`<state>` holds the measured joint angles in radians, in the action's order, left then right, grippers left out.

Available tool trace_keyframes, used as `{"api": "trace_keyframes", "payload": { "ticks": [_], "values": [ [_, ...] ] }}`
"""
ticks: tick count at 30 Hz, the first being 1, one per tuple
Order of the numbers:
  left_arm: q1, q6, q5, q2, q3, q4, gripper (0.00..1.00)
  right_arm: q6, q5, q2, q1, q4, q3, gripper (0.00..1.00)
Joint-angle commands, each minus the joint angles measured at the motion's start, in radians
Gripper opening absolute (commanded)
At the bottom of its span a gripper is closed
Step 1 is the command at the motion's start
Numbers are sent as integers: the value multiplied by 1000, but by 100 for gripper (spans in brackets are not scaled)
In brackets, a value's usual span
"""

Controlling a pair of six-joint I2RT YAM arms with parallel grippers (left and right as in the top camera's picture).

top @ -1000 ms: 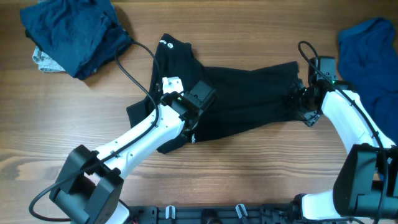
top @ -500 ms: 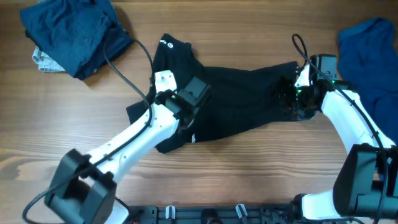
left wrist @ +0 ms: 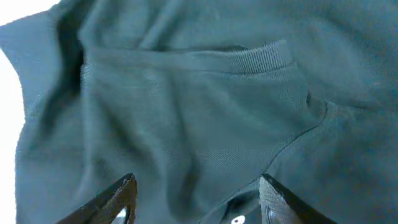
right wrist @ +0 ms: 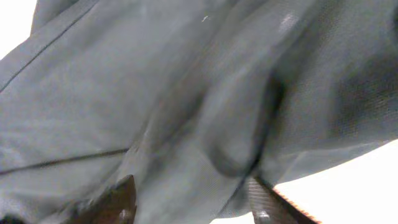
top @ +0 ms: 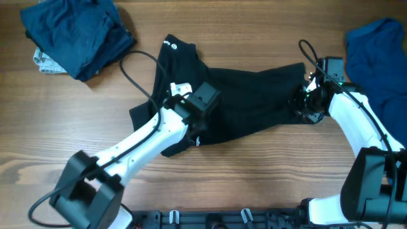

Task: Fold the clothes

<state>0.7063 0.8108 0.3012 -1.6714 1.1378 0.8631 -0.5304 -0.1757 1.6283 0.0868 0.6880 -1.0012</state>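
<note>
The black shirt (top: pixel 254 89) lies rumpled, left gripper (left wrist: pixel 198 185) agape over it, right gripper (right wrist: pixel 189 185) straddling a fold, grip unclear

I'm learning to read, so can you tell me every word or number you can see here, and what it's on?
No text here can be read.
White mark at the top corner of the black shirt: too small to read.
White label near the shirt's lower edge: too small to read.
</note>
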Motion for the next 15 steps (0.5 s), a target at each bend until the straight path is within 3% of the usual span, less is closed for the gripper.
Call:
{"api": "trace_keyframes", "payload": {
  "ticks": [1, 3, 6, 15],
  "values": [
    [4, 4, -29, -56, -6, -34, 54, 58, 100, -14, 2, -50, 21, 37],
    [4, 2, -29, -71, -6, -41, 50, 60, 98, -14, 2, -77, 27, 23],
    [4, -26, -50, -74, -6, -49, 49, 61, 111, -12, 2, -86, 27, 15],
    [2, -74, -50, -74, -6, -52, 51, -16, 158, 95, 2, -42, 28, 7]
  ]
}}
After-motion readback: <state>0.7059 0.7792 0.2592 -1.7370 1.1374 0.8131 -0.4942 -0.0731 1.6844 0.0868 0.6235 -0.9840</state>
